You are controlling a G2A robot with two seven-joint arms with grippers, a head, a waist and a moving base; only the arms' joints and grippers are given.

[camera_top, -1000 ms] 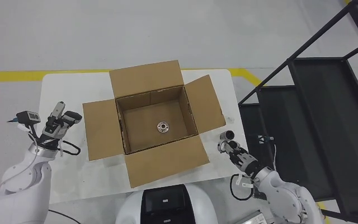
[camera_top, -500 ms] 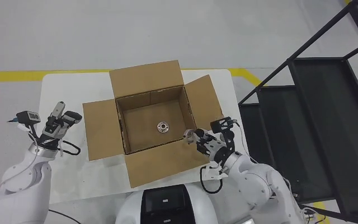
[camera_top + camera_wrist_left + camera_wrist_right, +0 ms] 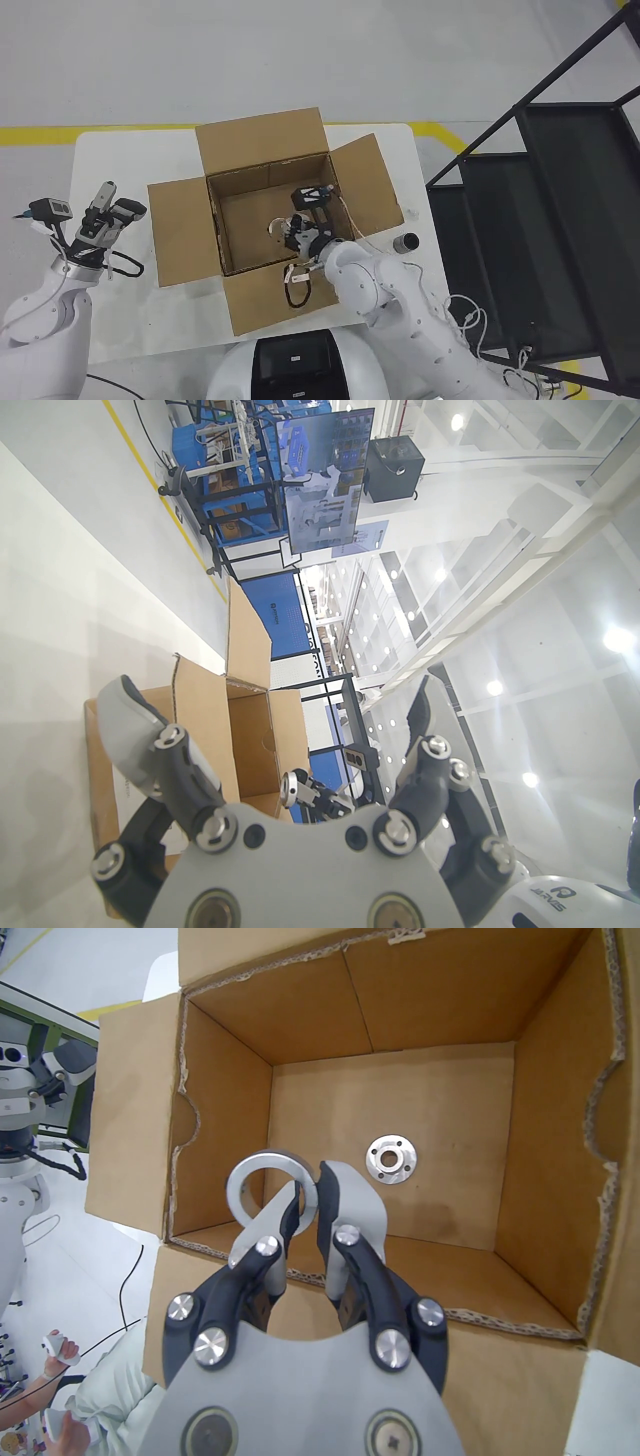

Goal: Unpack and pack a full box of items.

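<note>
An open cardboard box (image 3: pixel 260 140) stands in the middle of the white table (image 3: pixel 110 160), all flaps folded out. A flat metal flange disc (image 3: pixel 390 1160) with small holes lies on the box floor. My right gripper (image 3: pixel 310 1188) hangs inside the box (image 3: pixel 550 1128) near its front wall, just opening, letting go of a metal ring (image 3: pixel 250 1173) that it held by the rim. From above, the right gripper (image 3: pixel 285 232) is over the middle of the box floor. My left gripper (image 3: pixel 270 705) stands open with nothing in it, left of the box, pointing toward it (image 3: pixel 250 720). From above, the left gripper (image 3: pixel 115 207) is over the table's left edge.
A small metal cylinder (image 3: pixel 406 242) stands on the table just right of the box's right flap. Black metal stairs (image 3: pixel 540 200) rise close beyond the table's right edge. Bare table surface lies left of the box.
My right arm swung from the table right of the box, over the front flap, into the box, carrying the ring. The left arm has stayed still.
</note>
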